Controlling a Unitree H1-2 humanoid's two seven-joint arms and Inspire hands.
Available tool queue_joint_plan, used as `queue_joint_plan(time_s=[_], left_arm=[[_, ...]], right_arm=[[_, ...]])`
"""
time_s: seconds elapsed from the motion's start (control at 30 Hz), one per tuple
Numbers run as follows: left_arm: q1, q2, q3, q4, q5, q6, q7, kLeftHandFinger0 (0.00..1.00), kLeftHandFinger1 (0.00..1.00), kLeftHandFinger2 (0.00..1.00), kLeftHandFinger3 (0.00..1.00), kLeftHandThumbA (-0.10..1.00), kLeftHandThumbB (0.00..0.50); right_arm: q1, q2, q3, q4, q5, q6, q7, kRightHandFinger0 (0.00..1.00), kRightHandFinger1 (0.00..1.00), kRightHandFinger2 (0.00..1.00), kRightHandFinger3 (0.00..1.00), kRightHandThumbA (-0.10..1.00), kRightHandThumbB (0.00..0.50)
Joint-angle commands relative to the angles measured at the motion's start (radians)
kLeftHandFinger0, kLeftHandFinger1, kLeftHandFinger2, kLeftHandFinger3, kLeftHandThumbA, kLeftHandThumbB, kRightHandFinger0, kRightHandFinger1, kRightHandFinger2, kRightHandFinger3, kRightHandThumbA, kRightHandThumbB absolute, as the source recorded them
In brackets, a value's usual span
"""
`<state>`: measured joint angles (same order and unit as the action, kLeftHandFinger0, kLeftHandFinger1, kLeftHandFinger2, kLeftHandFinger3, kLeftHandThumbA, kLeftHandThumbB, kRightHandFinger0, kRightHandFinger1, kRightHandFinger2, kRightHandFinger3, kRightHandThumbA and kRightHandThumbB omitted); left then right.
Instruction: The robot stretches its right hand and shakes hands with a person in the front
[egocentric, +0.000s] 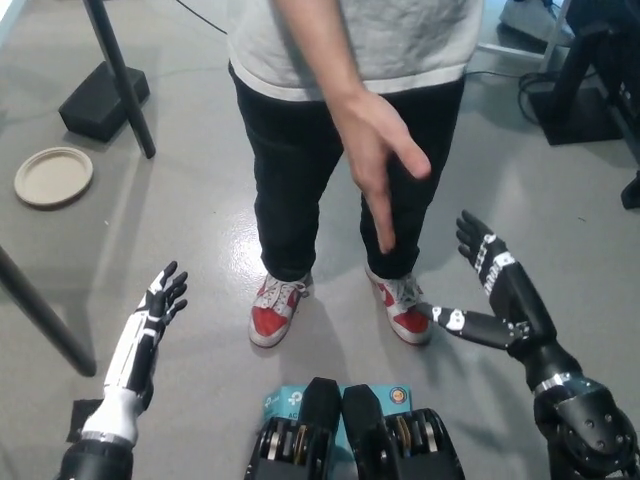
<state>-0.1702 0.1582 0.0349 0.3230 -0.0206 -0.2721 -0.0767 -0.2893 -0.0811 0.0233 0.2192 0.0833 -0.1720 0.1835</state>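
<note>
One person, two red-and-white shoes, one round plate, one black box, two robot hands.

The floor is grey and a bit shiny. A person stands on it in red and white shoes, near the middle. A round tan plate lies at about nine o'clock, with a black box at about ten o'clock.
</note>
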Motion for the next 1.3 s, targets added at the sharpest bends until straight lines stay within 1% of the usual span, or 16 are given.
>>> queue_joint_plan(time_s=[0.0, 0.1, 0.13, 0.17, 0.3, 0.37, 0.63, 0.67, 0.7, 0.87, 1.0, 1.1, 1.17, 1.2, 1.23, 1.27], left_arm=[[-0.004, -0.003, 0.008, -0.015, -0.014, -0.058, 0.001, 1.0, 1.0, 1.0, 1.0, 1.0, 0.068], [-0.003, -0.004, 0.007, -0.013, -0.008, -0.057, 0.001, 1.0, 1.0, 1.0, 1.0, 1.0, 0.072], [-0.003, -0.004, 0.007, -0.012, -0.007, -0.059, 0.002, 1.0, 1.0, 1.0, 1.0, 1.0, 0.072], [-0.007, -0.003, 0.007, -0.008, -0.008, -0.059, 0.001, 1.0, 1.0, 1.0, 1.0, 1.0, 0.072], [-0.011, -0.005, 0.009, -0.001, -0.016, -0.06, -0.002, 1.0, 1.0, 1.0, 1.0, 1.0, 0.082], [-0.012, -0.004, 0.01, -0.005, -0.017, -0.057, -0.003, 1.0, 1.0, 1.0, 1.0, 1.0, 0.083], [-0.016, -0.004, 0.009, -0.011, -0.014, -0.059, -0.001, 1.0, 1.0, 1.0, 1.0, 1.0, 0.074], [-0.016, -0.004, 0.009, -0.013, -0.016, -0.056, -0.002, 1.0, 1.0, 1.0, 1.0, 1.0, 0.081], [-0.016, -0.004, 0.01, -0.011, -0.021, -0.058, -0.006, 1.0, 1.0, 1.0, 1.0, 1.0, 0.08], [-0.016, -0.003, 0.011, -0.02, -0.023, -0.05, -0.006, 1.0, 1.0, 1.0, 1.0, 1.0, 0.077], [-0.016, -0.004, 0.011, -0.022, -0.032, -0.05, -0.012, 1.0, 1.0, 1.0, 1.0, 1.0, 0.071], [-0.02, -0.004, 0.01, -0.021, -0.035, -0.058, -0.015, 1.0, 1.0, 1.0, 1.0, 1.0, 0.064], [-0.026, -0.001, 0.009, -0.022, -0.027, -0.05, -0.012, 1.0, 1.0, 1.0, 1.0, 1.0, 0.056], [-0.027, -0.001, 0.009, -0.023, -0.028, -0.049, -0.012, 1.0, 1.0, 1.0, 1.0, 1.0, 0.056], [-0.028, -0.001, 0.009, -0.025, -0.027, -0.048, -0.011, 1.0, 1.0, 1.0, 1.0, 1.0, 0.057], [-0.028, -0.001, 0.01, -0.025, -0.03, -0.048, -0.013, 1.0, 1.0, 1.0, 1.0, 1.0, 0.064]], right_arm=[[-0.05, 0.011, -0.007, -0.128, 0.035, 0.08, -0.005, 1.0, 1.0, 1.0, 1.0, 1.0, 0.354], [-0.089, 0.015, 0.003, -0.208, 0.019, 0.153, -0.011, 1.0, 1.0, 1.0, 1.0, 1.0, 0.361], [-0.1, 0.013, 0.009, -0.229, 0.004, 0.176, -0.014, 1.0, 1.0, 1.0, 1.0, 1.0, 0.373], [-0.125, 0.011, 0.016, -0.251, -0.014, 0.2, -0.016, 1.0, 1.0, 1.0, 1.0, 1.0, 0.36], [-0.203, 0.017, 0.026, -0.264, -0.042, 0.267, -0.03, 1.0, 1.0, 1.0, 1.0, 1.0, 0.399], [-0.253, 0.024, 0.033, -0.242, -0.057, 0.29, -0.037, 1.0, 1.0, 1.0, 1.0, 1.0, 0.388], [-0.399, 0.029, 0.082, -0.072, -0.127, 0.303, -0.05, 1.0, 1.0, 1.0, 1.0, 1.0, 0.423], [-0.411, 0.028, 0.092, -0.052, -0.148, 0.298, -0.059, 1.0, 1.0, 1.0, 1.0, 1.0, 0.423], [-0.424, 0.031, 0.1, -0.028, -0.164, 0.291, -0.068, 1.0, 1.0, 1.0, 1.0, 1.0, 0.404], [-0.49, 0.039, 0.118, 0.09, -0.187, 0.261, -0.079, 1.0, 1.0, 1.0, 1.0, 1.0, 0.397], [-0.54, 0.043, 0.123, 0.187, -0.196, 0.228, -0.088, 1.0, 1.0, 1.0, 1.0, 1.0, 0.407], [-0.58, 0.05, 0.109, 0.252, -0.187, 0.208, -0.093, 1.0, 1.0, 1.0, 1.0, 1.0, 0.353], [-0.604, 0.056, 0.101, 0.282, -0.189, 0.204, -0.107, 1.0, 1.0, 1.0, 1.0, 0.92, 0.328], [-0.614, 0.058, 0.105, 0.283, -0.211, 0.223, -0.128, 1.0, 1.0, 1.0, 1.0, 0.82, 0.346], [-0.622, 0.058, 0.108, 0.284, -0.23, 0.236, -0.147, 1.0, 1.0, 1.0, 1.0, 0.79, 0.352], [-0.631, 0.061, 0.113, 0.29, -0.255, 0.232, -0.176, 1.0, 1.0, 1.0, 1.0, 0.64, 0.357]])
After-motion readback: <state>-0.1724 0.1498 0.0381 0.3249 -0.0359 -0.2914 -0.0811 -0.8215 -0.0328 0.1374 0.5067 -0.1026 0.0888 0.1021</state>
